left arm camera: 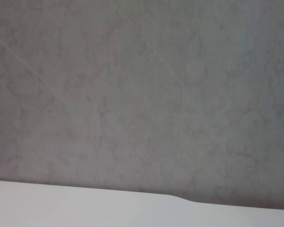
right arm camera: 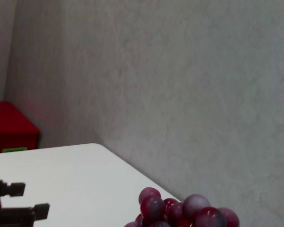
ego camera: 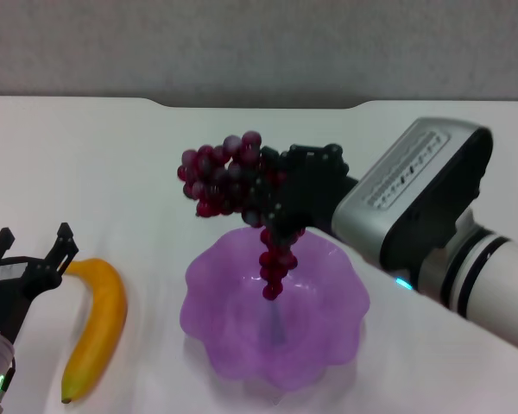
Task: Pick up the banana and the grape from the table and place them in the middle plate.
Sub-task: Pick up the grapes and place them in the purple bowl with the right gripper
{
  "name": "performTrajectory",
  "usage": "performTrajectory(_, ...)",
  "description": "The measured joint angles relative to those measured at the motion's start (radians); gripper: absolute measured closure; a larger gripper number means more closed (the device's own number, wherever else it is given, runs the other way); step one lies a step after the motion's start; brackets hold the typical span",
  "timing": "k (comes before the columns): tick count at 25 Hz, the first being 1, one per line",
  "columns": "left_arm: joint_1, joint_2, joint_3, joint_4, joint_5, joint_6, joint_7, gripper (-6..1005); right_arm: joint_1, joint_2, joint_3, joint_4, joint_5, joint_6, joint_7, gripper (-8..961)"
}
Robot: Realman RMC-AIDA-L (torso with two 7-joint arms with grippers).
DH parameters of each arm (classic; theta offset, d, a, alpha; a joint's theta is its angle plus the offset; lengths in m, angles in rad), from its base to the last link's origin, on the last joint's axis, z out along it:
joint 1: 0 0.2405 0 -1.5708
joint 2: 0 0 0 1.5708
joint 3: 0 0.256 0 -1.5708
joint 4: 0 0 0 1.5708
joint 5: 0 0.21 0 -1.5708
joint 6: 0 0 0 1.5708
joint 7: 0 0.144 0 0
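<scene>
right gripper (ego camera: pixel 272 207) clamps the grape bunch (ego camera: pixel 229 181) above the purple plate (ego camera: pixel 328 336); lower until the tail settles, then release. left gripper (ego camera: pixel 30 254) open beside the banana (ego camera: pixel 99 328).

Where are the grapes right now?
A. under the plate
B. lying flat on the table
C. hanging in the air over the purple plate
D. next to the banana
C: the right gripper holds the grape up, its tail dangling over the middle plate.

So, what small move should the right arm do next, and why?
Probably lower a little, then open. The right gripper holds the grape above the middle plate, its tail hanging over the bowl. The banana lies on the table.
</scene>
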Motion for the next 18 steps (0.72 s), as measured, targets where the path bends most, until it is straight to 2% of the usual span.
performTrajectory(10,-0.003,-0.001,-0.005,0.005,0.0,0.0,0.0,106,-0.042,-0.003,-0.073,-0.079,-0.007,-0.117,-0.007,698)
performTrajectory(18,-0.003,-0.002,-0.005,0.018,-0.002,-0.002,-0.002,106,-0.045,-0.005,-0.08,-0.147,-0.001,-0.132,-0.001,702)
